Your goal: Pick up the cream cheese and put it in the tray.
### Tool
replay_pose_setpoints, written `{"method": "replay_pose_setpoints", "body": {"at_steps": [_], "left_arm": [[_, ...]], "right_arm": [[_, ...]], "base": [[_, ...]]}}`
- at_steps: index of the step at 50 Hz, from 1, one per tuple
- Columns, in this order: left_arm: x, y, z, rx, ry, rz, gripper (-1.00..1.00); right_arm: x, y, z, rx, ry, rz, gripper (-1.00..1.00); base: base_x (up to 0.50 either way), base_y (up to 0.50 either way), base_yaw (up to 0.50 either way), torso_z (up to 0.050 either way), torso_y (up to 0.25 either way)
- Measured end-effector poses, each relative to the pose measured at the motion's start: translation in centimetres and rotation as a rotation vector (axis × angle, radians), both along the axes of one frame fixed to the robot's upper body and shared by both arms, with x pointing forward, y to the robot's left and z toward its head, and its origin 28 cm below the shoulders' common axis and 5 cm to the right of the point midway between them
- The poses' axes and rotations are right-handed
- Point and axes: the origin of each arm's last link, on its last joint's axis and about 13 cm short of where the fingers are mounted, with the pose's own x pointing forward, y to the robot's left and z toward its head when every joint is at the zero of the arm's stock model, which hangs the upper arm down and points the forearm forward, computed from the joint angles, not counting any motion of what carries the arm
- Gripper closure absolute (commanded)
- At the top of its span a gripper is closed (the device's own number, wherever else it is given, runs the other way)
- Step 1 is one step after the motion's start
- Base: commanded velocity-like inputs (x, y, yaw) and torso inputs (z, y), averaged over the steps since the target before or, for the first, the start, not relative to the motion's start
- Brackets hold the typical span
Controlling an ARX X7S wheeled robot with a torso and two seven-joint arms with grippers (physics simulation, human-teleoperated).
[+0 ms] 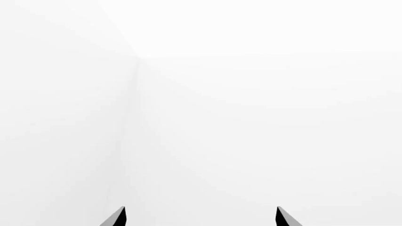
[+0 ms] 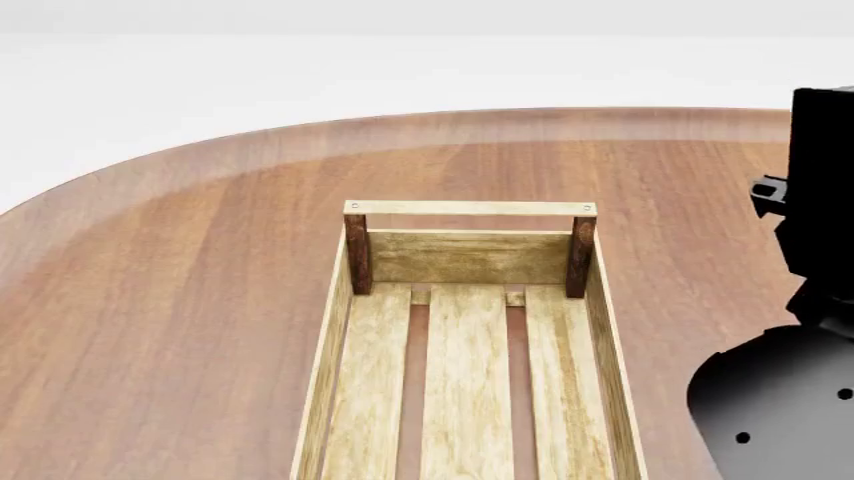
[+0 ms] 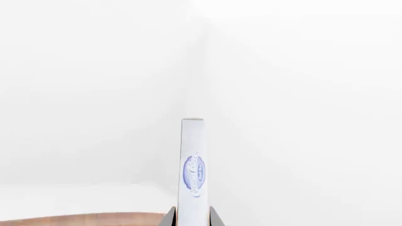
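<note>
The cream cheese (image 3: 193,169), a thin white box with a blue oval logo, stands edge-on between the fingers of my right gripper (image 3: 191,217), which is shut on it. The box points at white walls. In the head view only the black right arm (image 2: 801,300) shows at the right edge; the box and the jaws are out of that view. The tray (image 2: 467,350), a light wood crate with slatted bottom and dark brown corner posts, lies on the table's middle, left of that arm. My left gripper (image 1: 201,216) is open and empty, facing white walls.
The round-edged brown wooden table (image 2: 174,300) bears the tray. A strip of the table edge shows in the right wrist view (image 3: 82,219). White floor and walls lie beyond the table.
</note>
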Motion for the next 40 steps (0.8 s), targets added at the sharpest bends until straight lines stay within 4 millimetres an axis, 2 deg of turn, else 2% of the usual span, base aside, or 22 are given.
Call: {"method": "replay_pose_setpoints", "body": {"at_steps": [12, 22, 40], "left_arm": [[0.0, 0.0, 0.0, -0.001, -0.001, 0.002, -1.00], [0.0, 0.1, 0.0, -0.001, -0.001, 0.004, -1.00], [0.0, 0.1, 0.0, -0.001, 0.001, 0.005, -1.00]], "right_arm": [[3.0, 0.4, 3.8, -0.072, -0.018, 0.050, 1.00], [4.9, 0.6, 6.7, -0.116, -0.015, 0.024, 1.00], [7.1, 1.2, 11.2, -0.063, -0.005, 0.061, 1.00]], "base": [[0.00, 0.00, 0.00, 0.000, 0.000], [0.00, 0.00, 0.00, 0.000, 0.001], [0.00, 0.00, 0.00, 0.000, 0.001]]}}
